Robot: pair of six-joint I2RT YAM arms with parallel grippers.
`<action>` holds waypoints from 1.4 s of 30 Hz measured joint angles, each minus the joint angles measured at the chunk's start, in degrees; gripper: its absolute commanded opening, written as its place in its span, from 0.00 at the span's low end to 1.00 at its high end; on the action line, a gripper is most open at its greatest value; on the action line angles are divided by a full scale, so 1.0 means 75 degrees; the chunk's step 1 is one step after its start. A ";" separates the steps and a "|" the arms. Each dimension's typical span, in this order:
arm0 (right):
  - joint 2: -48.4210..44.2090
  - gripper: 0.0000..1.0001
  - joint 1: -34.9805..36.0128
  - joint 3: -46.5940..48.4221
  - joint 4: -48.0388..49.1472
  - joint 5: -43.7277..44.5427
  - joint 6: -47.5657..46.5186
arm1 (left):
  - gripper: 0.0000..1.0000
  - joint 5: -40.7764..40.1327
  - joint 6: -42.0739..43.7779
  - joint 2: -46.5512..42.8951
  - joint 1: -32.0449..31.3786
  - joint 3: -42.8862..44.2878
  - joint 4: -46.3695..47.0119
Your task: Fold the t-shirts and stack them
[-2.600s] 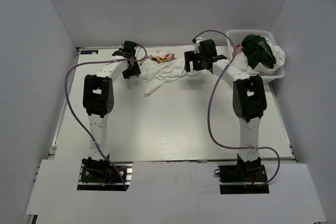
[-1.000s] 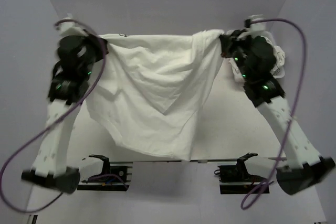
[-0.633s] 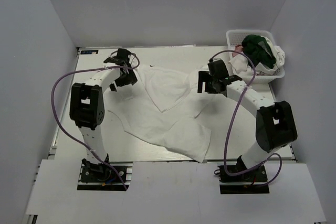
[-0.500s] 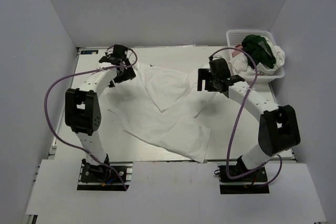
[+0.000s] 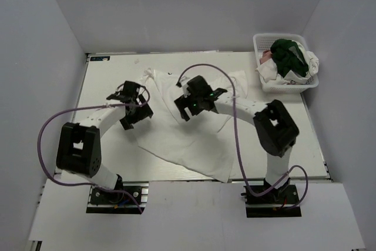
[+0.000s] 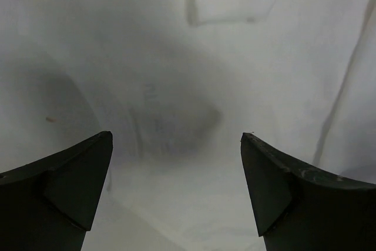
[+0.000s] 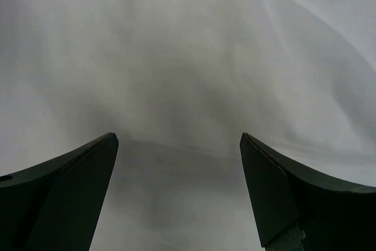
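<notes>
Inspecting the far right corner of the table (image 5: 294, 139) first: a white lattice basket (image 5: 276, 85) stands there, full above its rim. A dark green shirt (image 5: 286, 51) lies bundled on top of the load. A white garment (image 5: 310, 66) hangs over the basket's right side, and a small patch of dusty pink cloth (image 5: 266, 55) shows at its left side. How many garments the basket holds cannot be told.

One white t-shirt (image 5: 188, 142) lies loose on the table, outside the basket and only a little apart from it. It runs from near the far edge, at about the middle, to the near edge right of centre. It is unfolded and rumpled, with creases and overlapping flaps, and no graphic shows on the upturned side.

The left gripper (image 5: 132, 110) sits at the shirt's left border. In the left wrist view the left gripper (image 6: 176, 139) has its fingers (image 6: 64, 186) spread wide with nothing between them, over pale, shadowed cloth.

The right gripper (image 5: 191, 101) is over the upper middle of the shirt. In the right wrist view the right gripper (image 7: 179, 136) is likewise spread wide and holds nothing, with white cloth filling the view below. Whether either gripper touches the cloth cannot be told.
</notes>
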 measured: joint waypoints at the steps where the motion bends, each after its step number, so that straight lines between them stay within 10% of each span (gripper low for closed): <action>1: 0.0274 0.90 0.0195 0.0178 -0.0052 -0.0012 -0.0114 | 1.00 0.0079 -0.0055 -0.0239 -0.0006 -0.0370 0.0050; 4: 0.0953 0.85 0.0749 0.0656 -0.0192 0.0201 -0.0338 | 1.00 0.0201 -0.0213 -0.0906 -0.0020 -0.1017 0.0268; 16: 0.1880 0.00 0.1422 0.1609 -0.0720 0.2113 -0.0140 | 1.00 0.0574 -0.0315 -0.1142 -0.0020 -0.1816 0.1623; 19: 0.1874 0.00 0.1422 0.1609 -0.0714 0.2226 0.0000 | 1.00 0.0656 -0.0326 -0.0822 -0.0020 -0.1853 0.1877; 28: 0.1425 0.00 0.1070 0.1950 -0.0376 0.3363 -0.0017 | 1.00 0.0618 -0.0344 -0.0070 -0.0020 -0.1288 0.1818; 36: 0.4208 0.00 -0.1096 0.7877 0.1378 0.4858 -0.0723 | 1.00 0.0446 -0.0286 0.0163 -0.0070 -0.0953 0.1367; 38: 0.4377 0.39 -0.1641 0.7749 0.2524 0.5161 -0.0970 | 1.00 0.0420 -0.0216 0.0157 -0.0070 -0.0950 0.1317; 39: 0.4261 0.90 -0.1891 0.7248 0.3279 0.5269 -0.1081 | 1.00 0.0408 -0.0172 0.0152 -0.0070 -0.0944 0.1285; 42: 0.3934 0.90 -0.2396 0.5989 0.4246 0.5313 -0.1422 | 1.00 0.0350 -0.0041 0.0128 -0.0070 -0.0933 0.1128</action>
